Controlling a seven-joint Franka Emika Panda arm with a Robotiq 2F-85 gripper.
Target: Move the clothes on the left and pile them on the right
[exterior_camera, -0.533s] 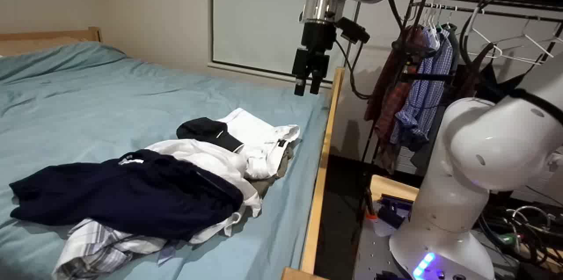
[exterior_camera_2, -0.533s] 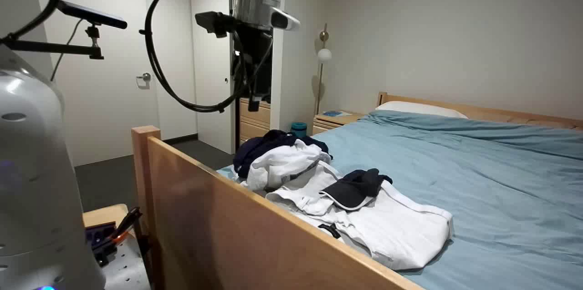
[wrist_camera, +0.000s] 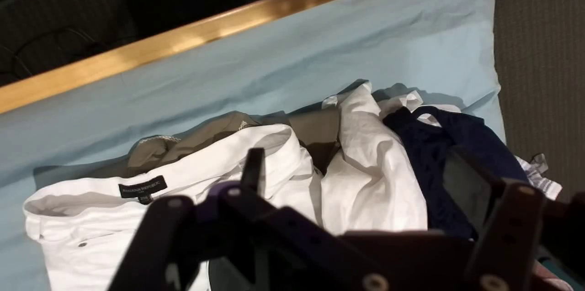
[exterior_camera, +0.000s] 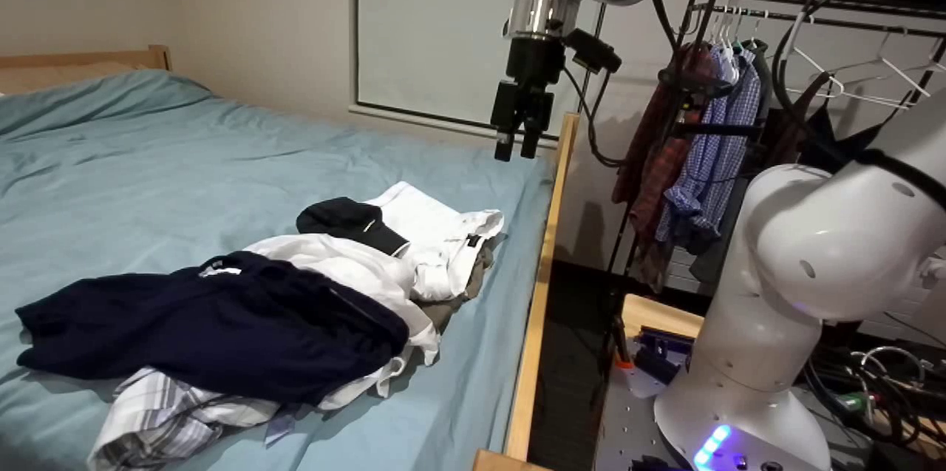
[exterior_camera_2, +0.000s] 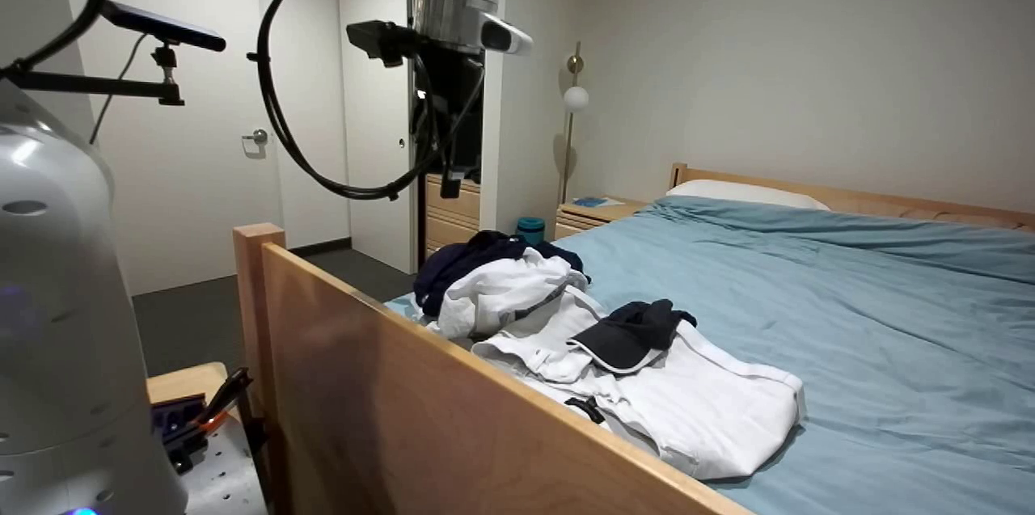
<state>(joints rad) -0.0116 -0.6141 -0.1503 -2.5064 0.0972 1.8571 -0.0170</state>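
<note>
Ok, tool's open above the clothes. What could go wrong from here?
The navy garment lies partly over the rumpled white garment, so pulling one may drag the other.
The dark cap rests partly on the labelled white garment and could slide off if that's lifted.
The wooden footboard rises nearby; a low swing might bump the tool against it.

In the wrist view you can read "BANANA REPUBLIC" on the black label (wrist_camera: 142, 187) of the white garment (wrist_camera: 87, 224); the small tag (wrist_camera: 145, 199) beside it is unclear.
</note>
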